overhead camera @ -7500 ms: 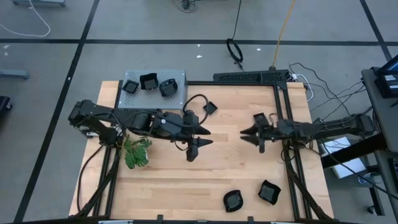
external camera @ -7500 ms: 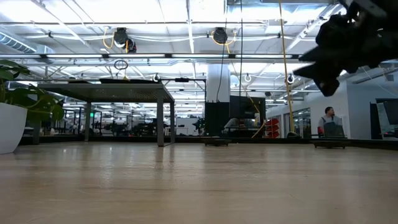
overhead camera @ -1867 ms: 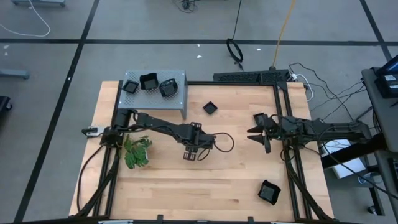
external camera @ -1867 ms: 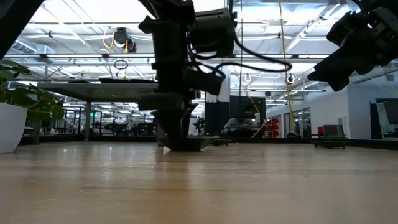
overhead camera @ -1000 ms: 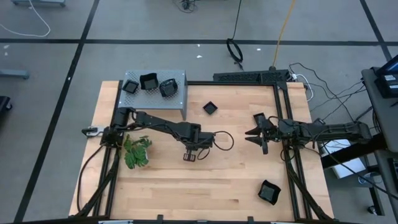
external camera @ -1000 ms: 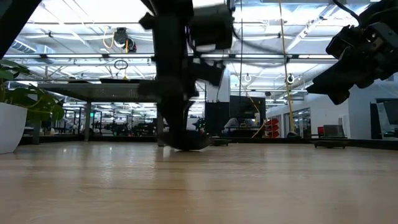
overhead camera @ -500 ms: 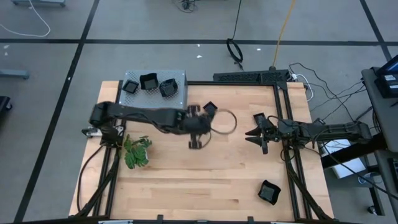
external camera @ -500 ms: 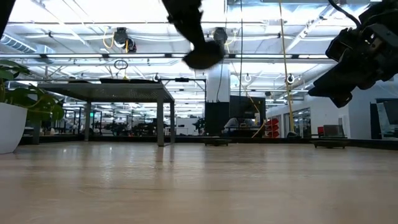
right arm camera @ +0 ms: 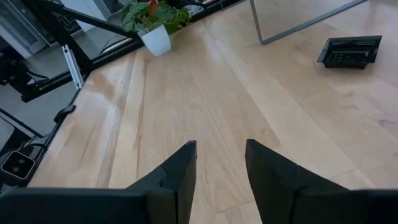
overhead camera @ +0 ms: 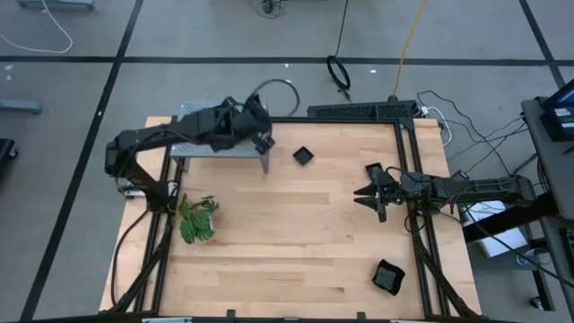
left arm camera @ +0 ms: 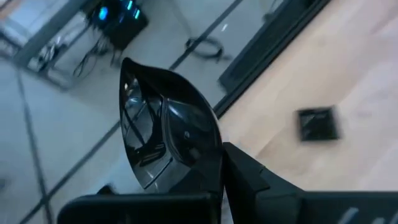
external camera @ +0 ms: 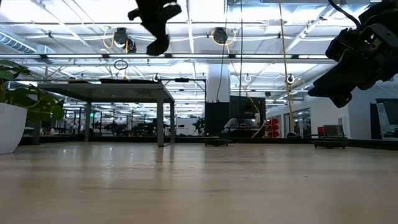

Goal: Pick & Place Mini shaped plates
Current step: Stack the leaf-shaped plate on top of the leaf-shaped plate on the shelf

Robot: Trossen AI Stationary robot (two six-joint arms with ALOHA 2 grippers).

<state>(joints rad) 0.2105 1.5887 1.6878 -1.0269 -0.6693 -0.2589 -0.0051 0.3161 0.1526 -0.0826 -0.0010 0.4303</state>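
My left gripper (overhead camera: pixel 261 140) hangs high over the right end of the grey perforated shelf (overhead camera: pixel 208 149) at the table's far left, shut on a glossy black mini shaped plate (left arm camera: pixel 163 138). In the low view that plate (external camera: pixel 158 45) shows above the shelf top (external camera: pixel 124 88). The arm hides the shelf's top. A square black plate (overhead camera: pixel 304 155) lies flat on the wood right of the shelf. Another plate (overhead camera: pixel 387 276) lies near the front right. My right gripper (overhead camera: pixel 369 195) hovers open at the table's right, holding nothing. My left gripper pinches the plate by its rim (left arm camera: pixel 208 177) between its two fingers (left arm camera: pixel 252 180). The plate stands tilted on edge in the hold, its hollow side showing, lifted clear of the table and the shelf.
A green plant in a white pot (overhead camera: pixel 195 218) stands at the left edge of the table. A black frame rail (overhead camera: pixel 363 112) runs along the far right edge. Bare wood (overhead camera: pixel 296 242) fills the middle of the table.
My left gripper has lifted the plate off the front of the table, carried it up and toward the far left, and now holds it over the shelf's right end. My right gripper has sunk a little and stayed open.
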